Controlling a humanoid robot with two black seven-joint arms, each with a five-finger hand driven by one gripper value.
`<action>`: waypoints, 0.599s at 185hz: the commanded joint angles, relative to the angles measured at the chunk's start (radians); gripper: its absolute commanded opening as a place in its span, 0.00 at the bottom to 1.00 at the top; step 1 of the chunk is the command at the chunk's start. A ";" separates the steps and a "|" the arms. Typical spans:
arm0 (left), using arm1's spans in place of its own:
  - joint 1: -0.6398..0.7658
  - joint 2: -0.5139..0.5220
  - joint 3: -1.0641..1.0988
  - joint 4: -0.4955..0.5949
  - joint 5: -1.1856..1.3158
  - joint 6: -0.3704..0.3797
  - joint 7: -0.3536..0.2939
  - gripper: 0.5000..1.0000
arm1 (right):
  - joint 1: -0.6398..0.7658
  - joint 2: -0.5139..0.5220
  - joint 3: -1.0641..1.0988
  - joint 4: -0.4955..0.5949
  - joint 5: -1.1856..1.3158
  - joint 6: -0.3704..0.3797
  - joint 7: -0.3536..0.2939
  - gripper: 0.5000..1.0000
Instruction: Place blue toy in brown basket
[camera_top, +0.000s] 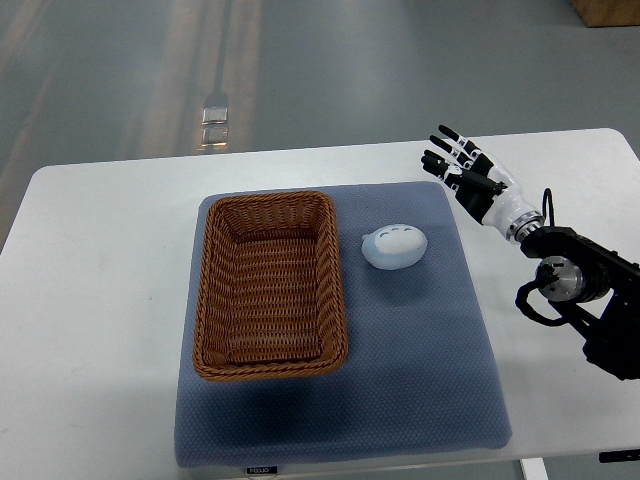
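Blue toy (394, 246) lies on a grey mat (420, 380) just right of the brown basket (270, 285); right hand (468, 174) hovers beyond it over the mat's far-right corner, fingers spread, empty

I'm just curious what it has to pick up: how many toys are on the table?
1. A single pale blue toy lies on the blue mat, just right of the brown wicker basket, which looks empty. The robot hand is apart from it, to the right.

The scene is being lit evenly and brightly from overhead. Pale glare streaks are being reflected off the floor (200, 60), and a soft shadow is being cast along the mat's (440, 400) near edge.
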 joint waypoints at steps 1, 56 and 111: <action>0.000 0.000 -0.001 0.000 -0.001 0.000 0.000 1.00 | 0.000 0.000 0.000 0.000 -0.001 0.000 0.001 0.83; 0.000 0.000 0.001 0.000 -0.002 0.001 -0.002 1.00 | 0.003 -0.001 -0.002 0.002 -0.005 0.000 0.001 0.83; -0.003 0.000 0.002 0.002 -0.002 0.001 -0.002 1.00 | 0.015 -0.017 -0.023 0.005 -0.056 0.006 -0.002 0.83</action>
